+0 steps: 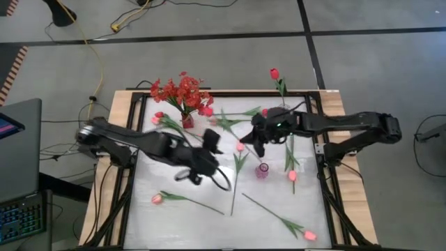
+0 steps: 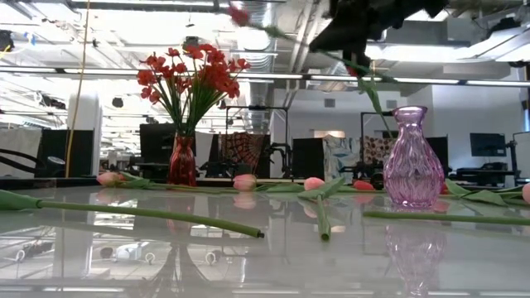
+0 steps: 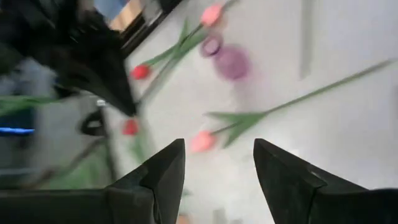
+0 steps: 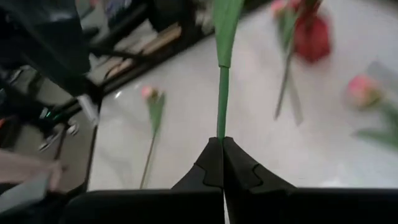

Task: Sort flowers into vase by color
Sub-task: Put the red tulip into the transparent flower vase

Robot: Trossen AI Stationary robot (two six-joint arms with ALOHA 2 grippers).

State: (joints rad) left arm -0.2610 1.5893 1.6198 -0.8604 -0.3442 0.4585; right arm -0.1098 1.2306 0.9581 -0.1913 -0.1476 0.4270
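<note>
My right gripper (image 4: 222,140) is shut on a red tulip (image 1: 274,72) and hovers high over the table's far middle (image 1: 260,137), above the purple glass vase (image 1: 262,170). My left gripper (image 3: 217,146) is open and empty, raised above the table's middle (image 1: 211,143), left of the purple vase. A red vase (image 1: 187,120) at the far side holds bushy red sprays (image 1: 182,90). Several pink tulips lie flat on the table, such as one (image 1: 157,199) near the left and one (image 1: 309,235) at the near right. My right gripper pinches the red tulip's green stem (image 4: 221,124) between its two shut fingers, which lie across the stem. The tulip is lifted clear of the table and tilted. Its blossom (image 2: 240,15) is high, and the stem's lower part (image 2: 374,95) slants down behind the purple vase (image 2: 412,157).
The table has a glossy white top inside a dark frame (image 1: 326,174) with wooden edges. More pink tulips lie around the purple vase (image 1: 293,176) and near the red vase (image 1: 159,117). Open surface shows between the stems at the near middle. Cables and a laptop lie off the table's left.
</note>
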